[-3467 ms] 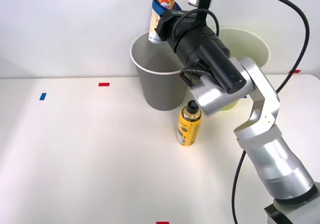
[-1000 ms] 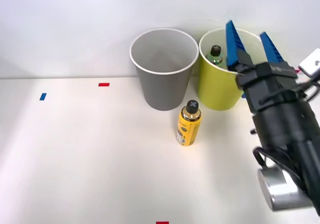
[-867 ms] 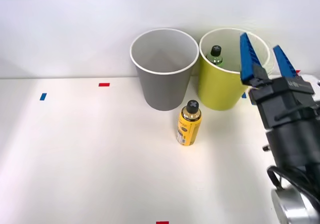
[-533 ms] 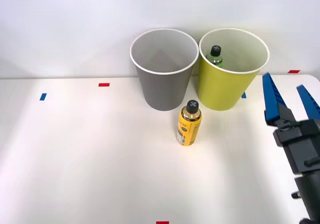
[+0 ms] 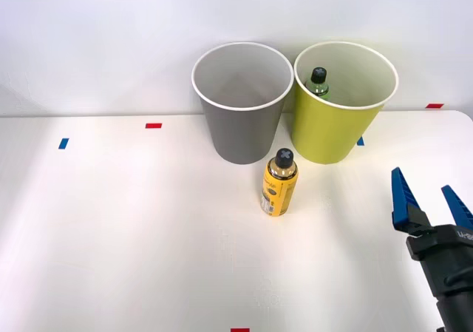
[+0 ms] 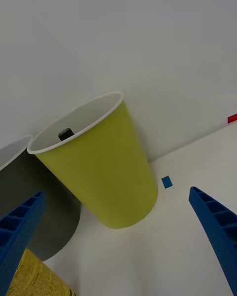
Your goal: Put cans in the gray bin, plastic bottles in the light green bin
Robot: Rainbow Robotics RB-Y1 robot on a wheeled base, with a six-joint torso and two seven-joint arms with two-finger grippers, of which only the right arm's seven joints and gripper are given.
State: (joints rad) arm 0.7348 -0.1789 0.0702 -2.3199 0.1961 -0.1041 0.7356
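Observation:
The gray bin [image 5: 242,129] and the light green bin [image 5: 336,129] stand side by side at the back of the table. A green plastic bottle with a black cap [image 5: 318,81] leans inside the light green bin. In front of the two bins stands a yellow bottle with a black cap [image 5: 280,184]. The cans are out of view. My right gripper [image 5: 422,180] is at the front right, well clear of the bins, open and empty. In the right wrist view its blue fingers [image 6: 217,227] frame the light green bin [image 6: 103,177], beside the gray bin [image 6: 29,207].
Small tape marks lie on the white table: red [image 5: 153,125] and blue [image 5: 63,143] at the left, red [image 5: 240,330] at the front edge, blue [image 5: 360,141] by the light green bin. A plain wall rises behind the bins.
The gripper held an orange can over the gray bin 3.5 s ago; it now holds nothing. Over the last second it drew back from the bins toward the front right, staying open.

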